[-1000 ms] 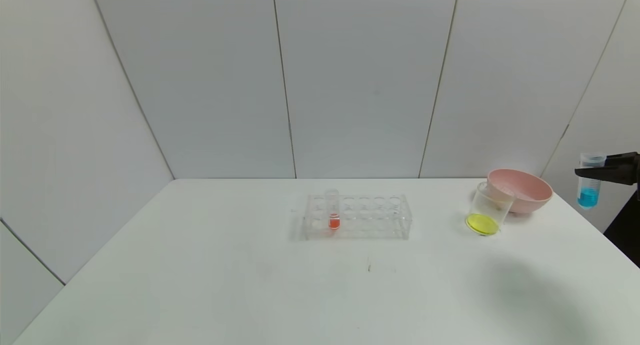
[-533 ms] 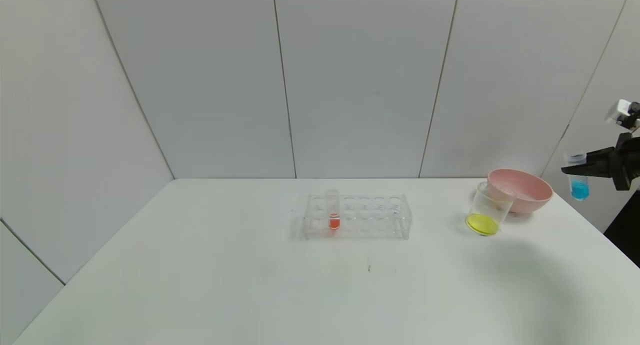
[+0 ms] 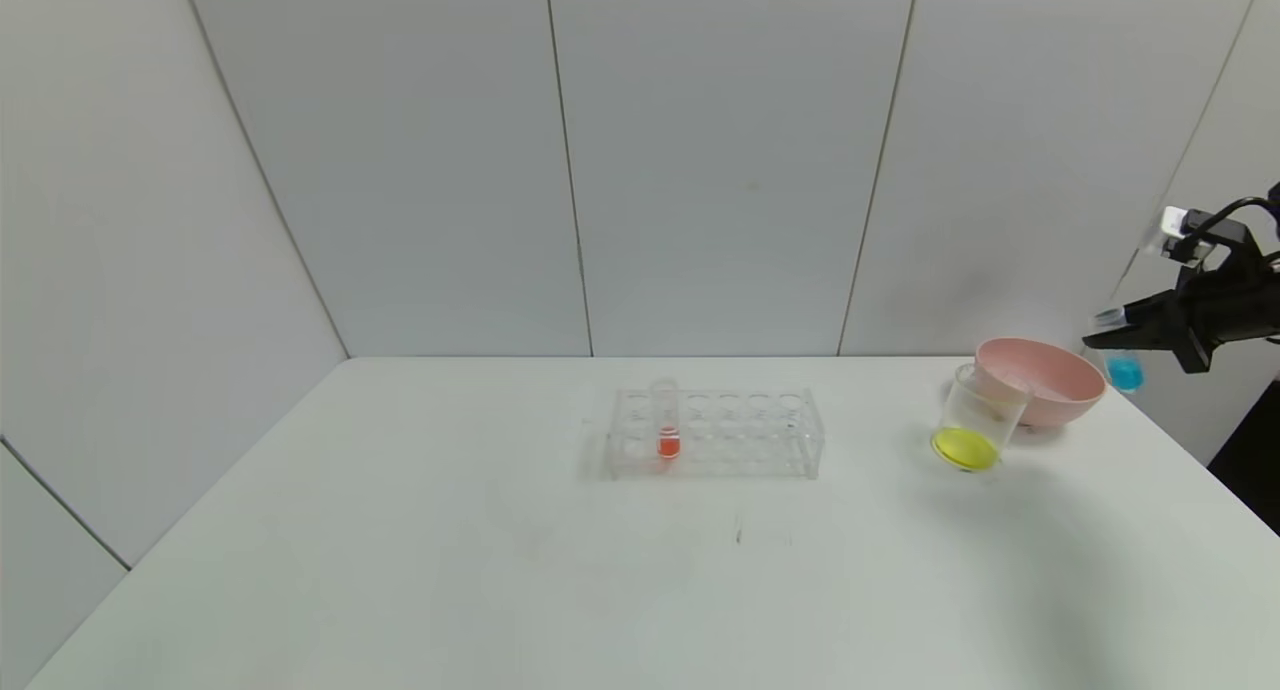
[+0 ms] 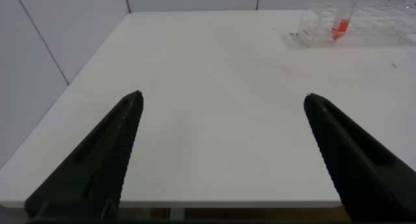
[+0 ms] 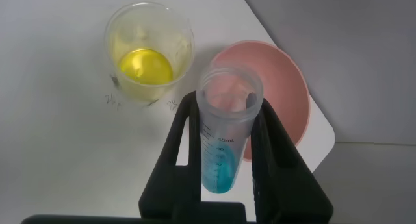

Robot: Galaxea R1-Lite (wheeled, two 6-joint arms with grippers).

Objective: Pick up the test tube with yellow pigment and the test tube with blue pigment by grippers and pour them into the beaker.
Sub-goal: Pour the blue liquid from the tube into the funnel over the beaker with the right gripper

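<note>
Blue tube (image 5: 227, 136) upright in the right pincer (image 5: 224, 160), high off the table's (image 3: 500, 570) right edge, beyond the pink bowl (image 3: 1045, 378).

A light, stiff, smooth plastic tube, open-topped and part full: likely slippery, so the mid-body clamp below the rim looks right, and it should tip only over the beaker (image 3: 975, 418), which already holds yellow liquid. Left pincer (image 4: 221, 159) hangs idle, jaws spread, over the near left table. A red tube (image 3: 666, 420) sits in the rack (image 3: 750, 435).

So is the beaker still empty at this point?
No, the right wrist view shows a pool of yellow liquid at the bottom of the beaker, which stands beside the pink bowl.
</note>
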